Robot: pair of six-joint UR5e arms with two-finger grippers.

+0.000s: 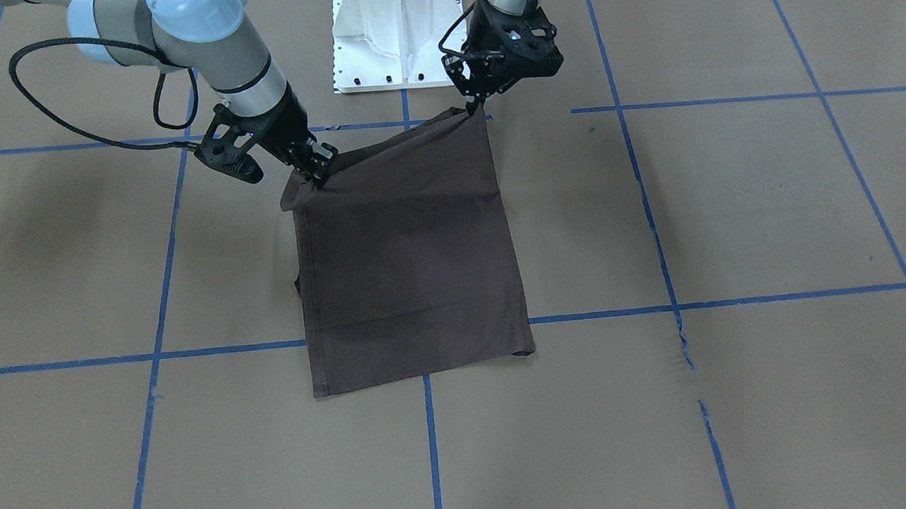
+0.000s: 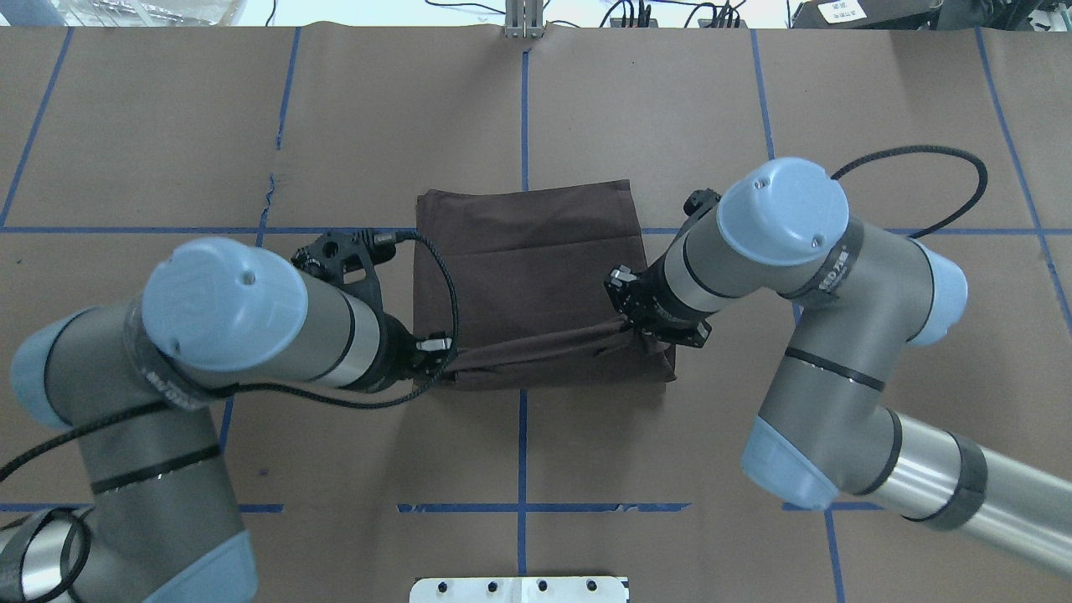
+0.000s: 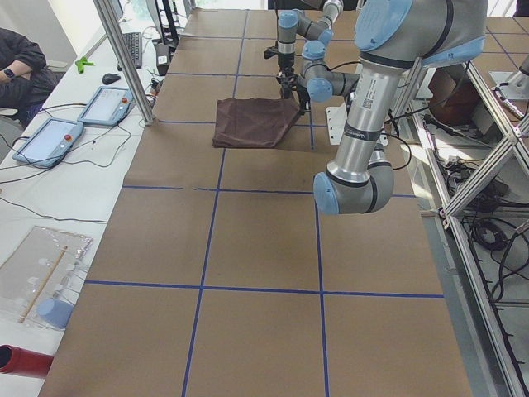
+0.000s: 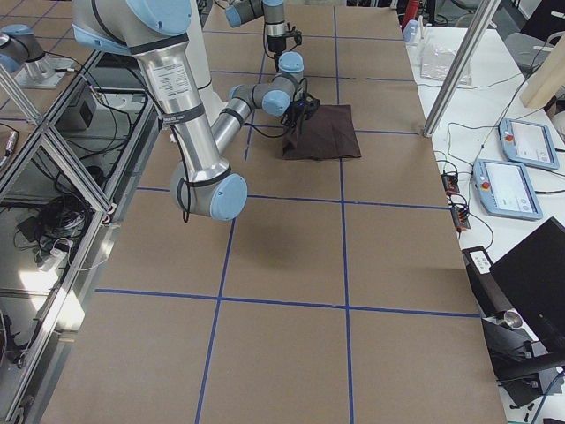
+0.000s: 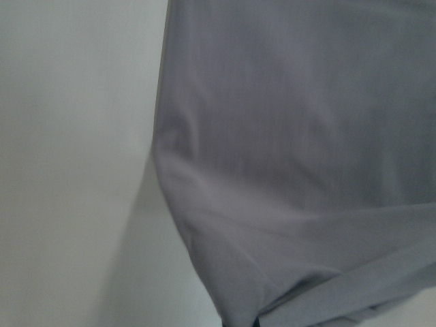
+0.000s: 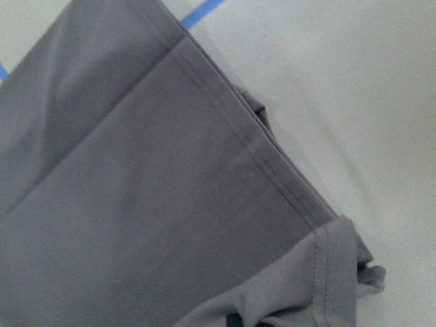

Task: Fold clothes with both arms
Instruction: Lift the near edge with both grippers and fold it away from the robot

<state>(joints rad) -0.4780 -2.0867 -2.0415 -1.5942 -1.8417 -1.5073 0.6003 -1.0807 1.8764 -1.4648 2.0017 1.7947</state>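
Observation:
The dark brown T-shirt (image 1: 415,272) lies folded into a rough rectangle at the table's middle (image 2: 528,251). Its edge nearest the robot is lifted off the table and pulled taut between both grippers. My left gripper (image 1: 474,110) is shut on one corner of that edge, also seen in the overhead view (image 2: 444,352). My right gripper (image 1: 321,180) is shut on the other corner (image 2: 624,322). The far edge rests flat on the table. Both wrist views show cloth and table: the left (image 5: 306,136) and the right, with a stitched hem (image 6: 136,204). Collar, lettering and tags are hidden.
The white pedestal base (image 1: 396,30) stands just behind the lifted edge. Blue tape lines (image 1: 433,444) grid the brown table cover. Tablets (image 3: 50,136) and a seated person (image 3: 21,62) are on a side bench beyond a metal post (image 3: 124,58).

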